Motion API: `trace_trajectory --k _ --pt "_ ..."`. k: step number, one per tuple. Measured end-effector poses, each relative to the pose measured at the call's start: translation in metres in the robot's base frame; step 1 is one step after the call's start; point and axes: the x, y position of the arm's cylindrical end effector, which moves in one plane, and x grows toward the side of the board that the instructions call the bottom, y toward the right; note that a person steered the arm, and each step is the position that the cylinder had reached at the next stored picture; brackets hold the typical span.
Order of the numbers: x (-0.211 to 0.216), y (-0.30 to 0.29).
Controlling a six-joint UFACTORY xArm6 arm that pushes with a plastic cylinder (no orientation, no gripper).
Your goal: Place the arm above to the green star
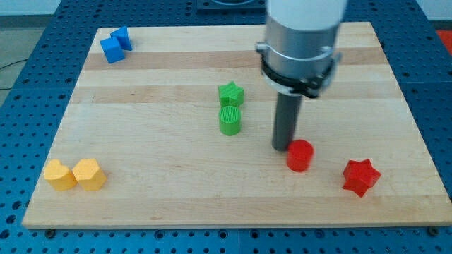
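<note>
Green star sits up-left of my tip, which touches the red cylinder; green cylinder just below star. No gripper, bare rod.

no readable text or labels

My tip rests on the board, the red cylinder just beside it at four o'clock. Toward ten o'clock lies open wood up to the green star, whose six o'clock side is blocked by the touching green cylinder.
</note>
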Motion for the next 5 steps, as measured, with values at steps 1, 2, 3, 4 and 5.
trace_trajectory --k 1,2,3,4,5 --pt "0.030 0.005" --pt "0.013 -0.003" --pt "0.005 -0.005" --pt "0.000 -0.005" --pt "-0.004 -0.006"
